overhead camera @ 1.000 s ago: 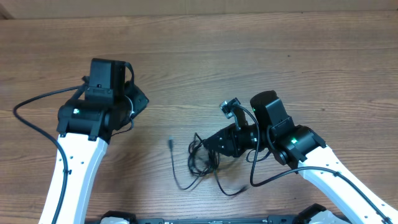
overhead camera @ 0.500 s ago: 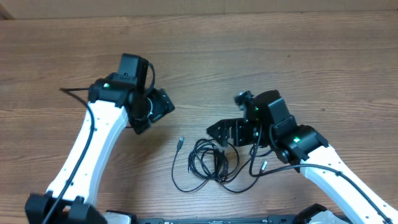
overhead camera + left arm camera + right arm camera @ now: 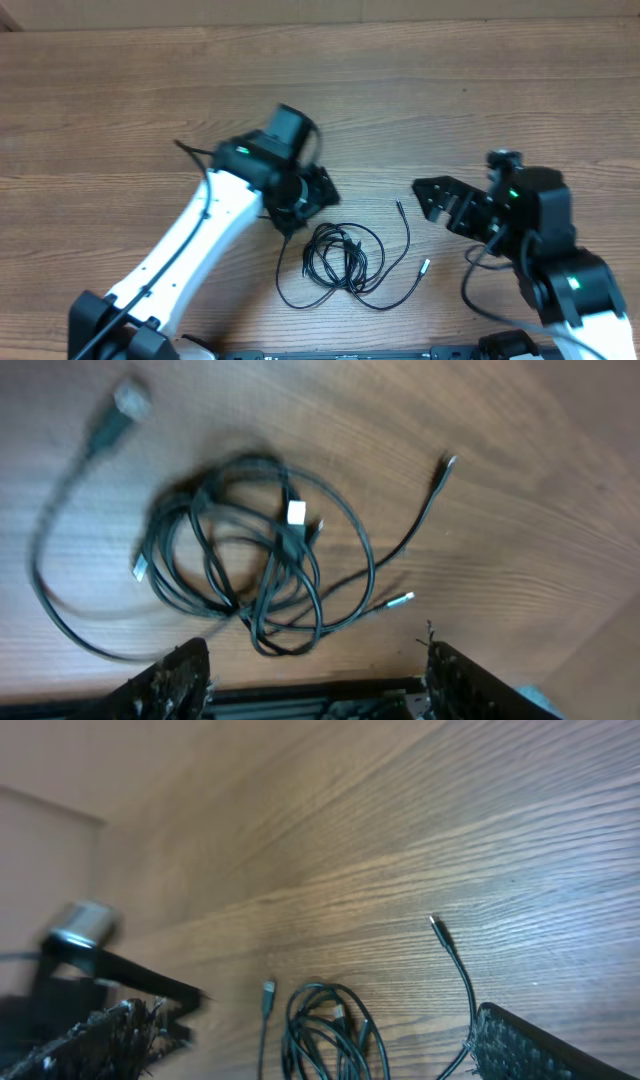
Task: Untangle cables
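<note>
Nearest the base, loosely coiled on the brown wood-grain surface (image 3: pixel 520 90): thin black flexible cables (image 3: pixel 343 262), glossy, overlapping in round loops, small silvery plug ends (image 3: pixel 424 266) trailing out to the right. Just beyond on the left, hovering beside the coil: black left end effector (image 3: pixel 318 188) on a white arm (image 3: pixel 190 250), blurred overhead, probably tilted down; ridged fingers (image 3: pixel 185 675) spread wide, gripping nothing. Farther right, well apart from the coil: black right end effector (image 3: pixel 432 202), fully spread, empty, pointing left.

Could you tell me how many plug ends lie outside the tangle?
3 plug ends, left wrist view: upper left, upper right, lower right; more may hide within the cables.
</note>
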`<act>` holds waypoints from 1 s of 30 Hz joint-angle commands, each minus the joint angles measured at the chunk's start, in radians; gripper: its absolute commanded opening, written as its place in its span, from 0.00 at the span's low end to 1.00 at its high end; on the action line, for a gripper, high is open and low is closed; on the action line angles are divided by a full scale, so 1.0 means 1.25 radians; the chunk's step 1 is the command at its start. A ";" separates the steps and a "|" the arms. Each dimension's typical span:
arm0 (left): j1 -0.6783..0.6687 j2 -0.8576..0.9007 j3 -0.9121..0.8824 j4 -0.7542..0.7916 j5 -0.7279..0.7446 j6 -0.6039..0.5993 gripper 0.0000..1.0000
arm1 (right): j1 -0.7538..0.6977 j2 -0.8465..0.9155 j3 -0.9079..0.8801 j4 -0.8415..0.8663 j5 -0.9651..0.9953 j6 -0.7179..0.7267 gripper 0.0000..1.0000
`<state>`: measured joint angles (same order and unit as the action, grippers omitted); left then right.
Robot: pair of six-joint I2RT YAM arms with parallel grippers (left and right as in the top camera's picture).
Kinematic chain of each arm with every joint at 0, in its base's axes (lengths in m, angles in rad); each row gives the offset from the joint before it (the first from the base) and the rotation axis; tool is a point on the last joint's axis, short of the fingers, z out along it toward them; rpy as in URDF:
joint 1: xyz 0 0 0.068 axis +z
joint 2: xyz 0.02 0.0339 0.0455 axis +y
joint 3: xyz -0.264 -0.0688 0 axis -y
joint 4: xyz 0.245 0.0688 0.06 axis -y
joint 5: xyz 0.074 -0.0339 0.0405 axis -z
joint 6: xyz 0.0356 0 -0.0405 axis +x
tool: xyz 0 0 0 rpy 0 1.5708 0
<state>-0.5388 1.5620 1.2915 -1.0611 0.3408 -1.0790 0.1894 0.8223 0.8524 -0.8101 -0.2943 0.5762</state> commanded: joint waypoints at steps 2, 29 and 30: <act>-0.096 0.065 -0.006 0.000 -0.069 -0.246 0.67 | -0.016 -0.066 0.025 -0.050 0.052 0.020 1.00; -0.044 0.026 0.163 0.061 -0.116 0.333 0.04 | -0.016 -0.064 0.024 -0.148 0.011 0.020 1.00; -0.042 0.005 0.176 0.062 -0.102 0.368 0.04 | -0.016 -0.062 0.024 -0.144 -0.002 0.020 1.00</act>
<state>-0.6003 1.6855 1.4326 -0.9855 0.1802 -0.8948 0.1764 0.7403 0.8551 -1.0023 -0.2367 0.5995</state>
